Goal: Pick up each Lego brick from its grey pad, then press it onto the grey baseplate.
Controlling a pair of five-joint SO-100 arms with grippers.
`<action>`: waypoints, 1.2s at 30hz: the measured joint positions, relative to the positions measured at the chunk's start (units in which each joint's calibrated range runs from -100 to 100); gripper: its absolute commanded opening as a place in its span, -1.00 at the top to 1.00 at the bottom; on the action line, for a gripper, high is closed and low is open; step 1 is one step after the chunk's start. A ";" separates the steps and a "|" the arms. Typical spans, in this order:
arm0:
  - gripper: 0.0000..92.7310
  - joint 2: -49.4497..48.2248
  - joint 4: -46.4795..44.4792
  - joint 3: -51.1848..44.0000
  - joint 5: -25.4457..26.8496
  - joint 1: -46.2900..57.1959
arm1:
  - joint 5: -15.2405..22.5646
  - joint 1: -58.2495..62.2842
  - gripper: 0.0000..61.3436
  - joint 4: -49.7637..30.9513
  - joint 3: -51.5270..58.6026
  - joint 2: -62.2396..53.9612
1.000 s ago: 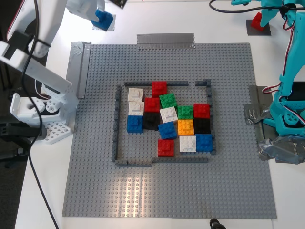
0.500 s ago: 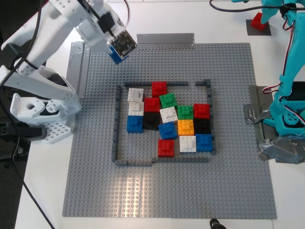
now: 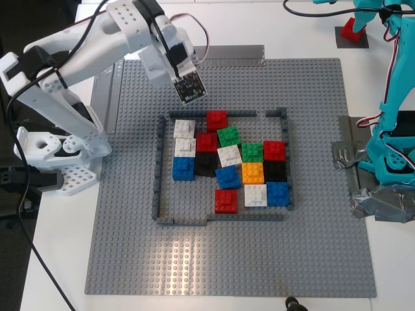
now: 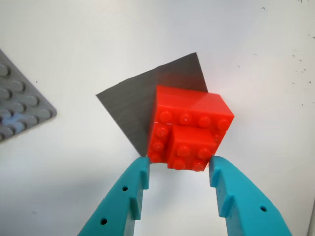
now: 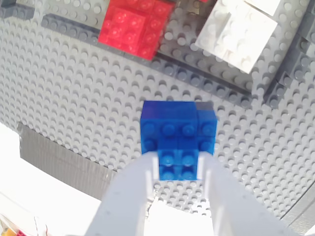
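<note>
My second gripper (image 5: 179, 164) is shut on the blue Lego brick (image 5: 174, 128) and holds it above the grey baseplate (image 3: 130, 246), just outside the dark grey wall's far corner on the exterior view's left. In the exterior view this white gripper (image 3: 189, 87) hides the brick. My first gripper (image 4: 179, 167), the teal one at the exterior view's top right, is shut on the near end of the red Lego brick (image 4: 189, 125). That brick (image 3: 350, 28) sits tilted on its dark grey pad (image 4: 133, 108), off the plate.
A low wall of thin dark grey bricks (image 3: 157, 168) encloses several coloured bricks (image 3: 228, 165) mid-plate. Silver tape strips (image 3: 225, 54) lie at the plate's far edge and sides. The white arm's base (image 3: 52, 155) stands at the exterior view's left, the teal base (image 3: 392, 155) at its right.
The second gripper has carried the blue brick from its pad at the exterior view's top left out over the baseplate toward the walled area. The first arm has not moved.
</note>
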 measured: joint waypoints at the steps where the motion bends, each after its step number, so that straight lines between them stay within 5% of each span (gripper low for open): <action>1: 0.70 0.00 0.00 0.00 0.00 0.00 | -0.29 0.36 1.00 -0.64 0.48 0.26; 36: 0.72 1.52 -0.35 -0.10 0.00 0.00 | -2.15 9.64 1.00 -4.18 5.13 3.71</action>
